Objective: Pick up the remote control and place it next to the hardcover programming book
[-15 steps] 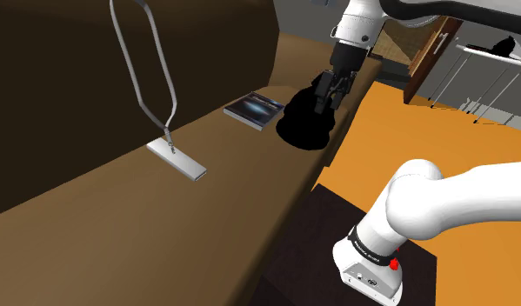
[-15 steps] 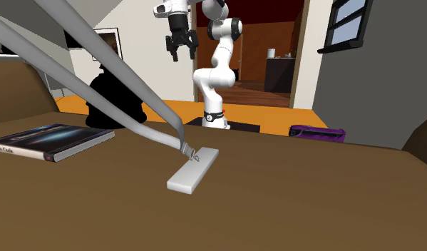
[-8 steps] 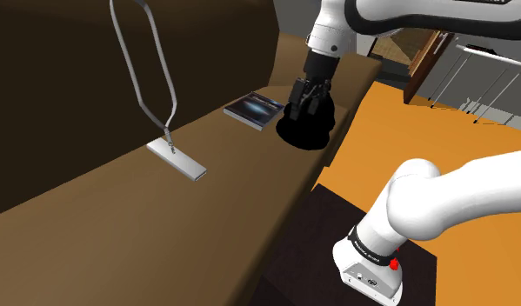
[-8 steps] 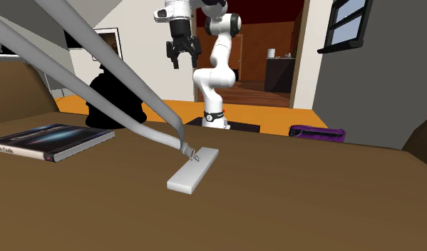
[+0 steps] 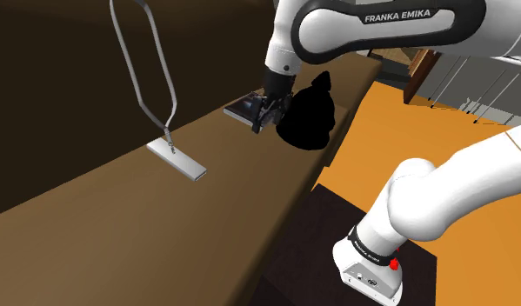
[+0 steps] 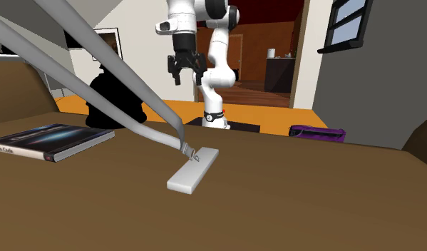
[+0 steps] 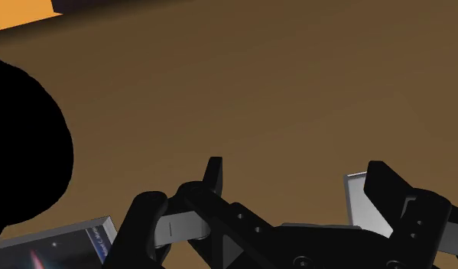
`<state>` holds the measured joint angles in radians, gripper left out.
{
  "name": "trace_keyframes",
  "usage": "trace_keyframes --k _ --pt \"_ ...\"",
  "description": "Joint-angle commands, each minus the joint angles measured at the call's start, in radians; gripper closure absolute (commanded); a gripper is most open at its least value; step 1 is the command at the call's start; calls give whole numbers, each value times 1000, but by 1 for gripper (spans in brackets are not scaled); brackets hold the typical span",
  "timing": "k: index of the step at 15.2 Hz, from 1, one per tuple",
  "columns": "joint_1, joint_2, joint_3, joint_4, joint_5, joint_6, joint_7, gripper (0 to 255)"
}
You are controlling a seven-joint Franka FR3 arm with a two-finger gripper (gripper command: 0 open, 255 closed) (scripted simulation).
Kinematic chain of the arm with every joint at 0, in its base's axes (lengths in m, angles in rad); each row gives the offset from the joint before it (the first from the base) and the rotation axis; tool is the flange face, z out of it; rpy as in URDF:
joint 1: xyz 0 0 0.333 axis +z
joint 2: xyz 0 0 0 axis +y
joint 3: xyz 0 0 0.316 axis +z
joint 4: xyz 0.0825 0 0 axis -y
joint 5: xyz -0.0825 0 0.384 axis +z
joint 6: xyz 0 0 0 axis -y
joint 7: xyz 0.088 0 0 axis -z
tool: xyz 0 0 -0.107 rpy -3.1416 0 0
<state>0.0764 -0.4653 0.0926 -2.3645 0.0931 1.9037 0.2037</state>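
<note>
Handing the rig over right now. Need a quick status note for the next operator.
Gripper: open, empty, in the air above the brown surface, close to the book.
Remote control: lies flat on the surface, well apart from the book; a grey loop ends over the middle of it.
Done: nothing; remote not yet grasped.
Left: move over to the remote, grasp, lift, set it beside the book.

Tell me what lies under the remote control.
The remote control lies flat on the brown surface. Its underside and the patch beneath are covered, so nothing else can be confirmed there.
</note>
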Motion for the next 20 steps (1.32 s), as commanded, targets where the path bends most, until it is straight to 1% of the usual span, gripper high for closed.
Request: trace_keyframes --k 1,6,11,15,20 --pt "5 69 21 30 -4 48 20 0" --pt "18 244 74 112 -32 157 80 0" --pt "33 428 115 227 -90 237 152 0" --pt "55 580 134 342 -154 277 214 0" --pt "99 773 136 519 -237 294 283 0"
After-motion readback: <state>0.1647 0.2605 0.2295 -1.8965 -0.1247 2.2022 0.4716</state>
